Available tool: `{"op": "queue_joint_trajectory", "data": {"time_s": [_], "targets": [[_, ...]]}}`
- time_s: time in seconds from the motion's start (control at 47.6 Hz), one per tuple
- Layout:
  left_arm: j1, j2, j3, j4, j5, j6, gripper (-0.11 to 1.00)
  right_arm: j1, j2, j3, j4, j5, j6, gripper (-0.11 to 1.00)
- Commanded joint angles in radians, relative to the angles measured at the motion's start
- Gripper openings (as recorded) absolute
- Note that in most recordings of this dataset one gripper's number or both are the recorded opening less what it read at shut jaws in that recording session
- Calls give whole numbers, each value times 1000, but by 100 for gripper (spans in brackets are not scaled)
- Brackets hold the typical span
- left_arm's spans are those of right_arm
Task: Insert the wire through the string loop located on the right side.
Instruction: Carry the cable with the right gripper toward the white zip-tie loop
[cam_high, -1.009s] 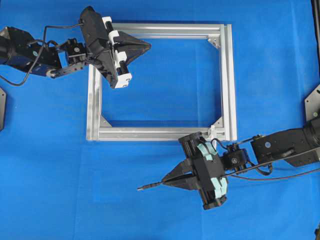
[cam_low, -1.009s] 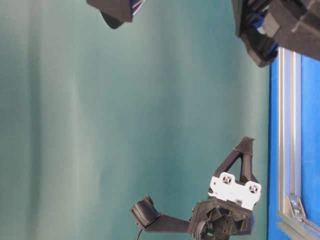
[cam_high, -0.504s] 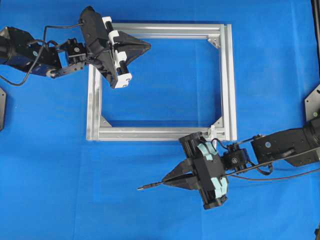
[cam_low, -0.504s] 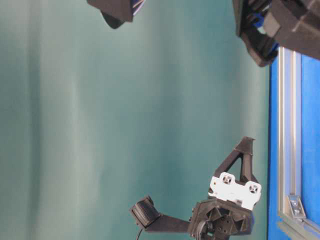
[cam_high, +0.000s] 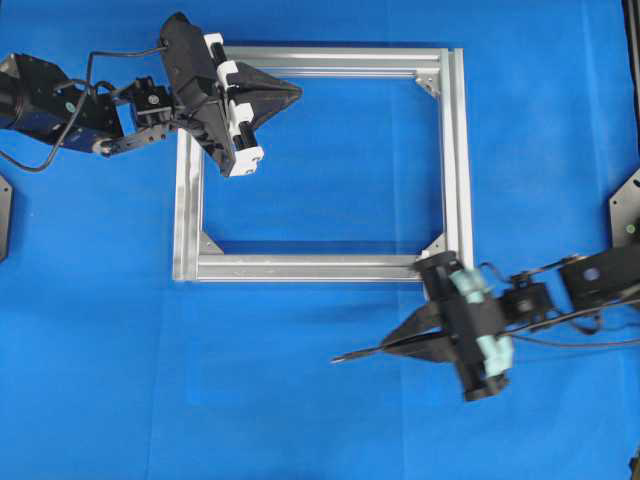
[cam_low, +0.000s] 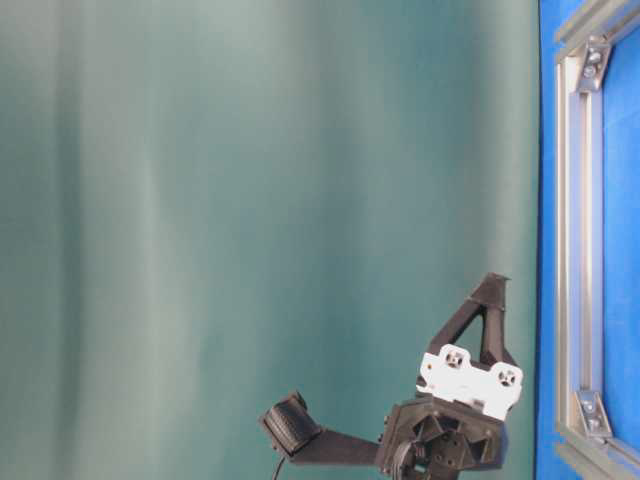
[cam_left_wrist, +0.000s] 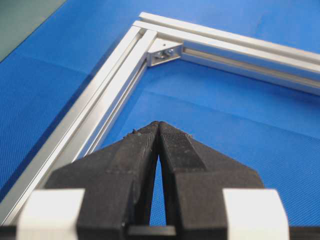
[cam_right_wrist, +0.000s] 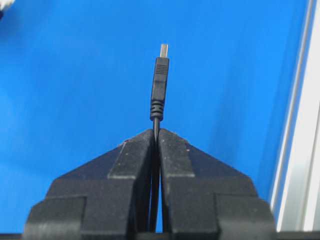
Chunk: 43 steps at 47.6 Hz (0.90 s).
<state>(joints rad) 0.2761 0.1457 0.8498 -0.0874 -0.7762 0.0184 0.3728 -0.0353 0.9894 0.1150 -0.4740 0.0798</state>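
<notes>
My right gripper (cam_high: 388, 349) hovers just below the silver frame's (cam_high: 300, 268) lower right corner, shut on the thin black wire (cam_high: 352, 355). The wire's plug sticks out to the left past the fingertips. In the right wrist view the plug (cam_right_wrist: 159, 85) stands straight out of the shut right gripper (cam_right_wrist: 156, 132) over blue cloth. My left gripper (cam_high: 297, 92) hangs over the frame's upper left part. It shows shut and holding nothing in the left wrist view (cam_left_wrist: 158, 124). I cannot make out the string loop in any view.
The square aluminium frame lies flat on the blue cloth, with a corner bracket (cam_left_wrist: 165, 51) ahead of the left gripper. A frame rail (cam_right_wrist: 305, 150) runs along the right edge of the right wrist view. The table-level view shows the left gripper (cam_low: 490, 290) raised off the frame (cam_low: 575, 250).
The right gripper has moved to the right with the wire, closer to the frame's lower right corner, and has left the table-level view. The left arm has not moved.
</notes>
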Motion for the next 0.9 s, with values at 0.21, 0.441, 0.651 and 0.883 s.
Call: {"op": "queue_joint_trajectory", "data": {"time_s": [0.21,0.441,0.651,0.883], "targets": [[0,-32,-12,3,-5,-2,0,15,-195,189,35,-12,2,-4],[-2,-34,-15,2,-5,-2,0,14,-367,314,35,52,2,-4],[-2,-35,-15,2,-5,-2,0,15,-517,385,35,137,0,-4],[0,-35,-15,3,-5,-2,0,12,-557,411,34,141,-3,-4]]}}
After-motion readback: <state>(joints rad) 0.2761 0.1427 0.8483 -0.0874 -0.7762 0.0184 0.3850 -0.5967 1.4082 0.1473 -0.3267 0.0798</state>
